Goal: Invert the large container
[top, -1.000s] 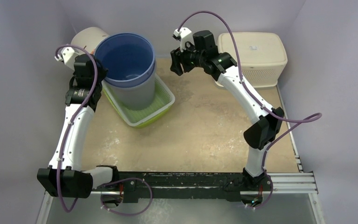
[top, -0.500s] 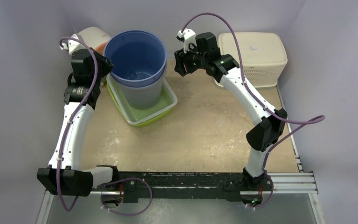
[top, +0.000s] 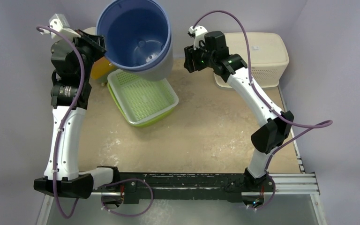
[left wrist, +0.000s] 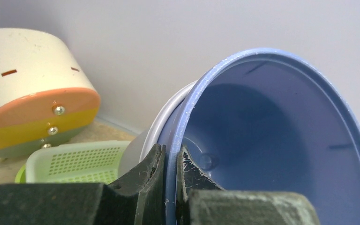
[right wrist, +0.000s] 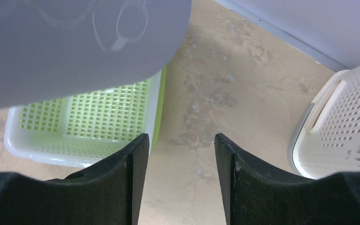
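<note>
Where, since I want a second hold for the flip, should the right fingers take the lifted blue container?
Probably the rim on its right side, approached from the right. The large container hangs tilted, with the left gripper pinching the rim's left edge, one finger inside, one outside. The wall looks too wide to span; the thin lip opposite faces the open right gripper.

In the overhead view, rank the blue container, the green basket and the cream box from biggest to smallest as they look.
1. blue container: looks largest, though it is held up nearer the camera, so its true rank is unsure.
2 and 3. green basket and cream box: look about alike, both partly hidden; not ranked.
</note>
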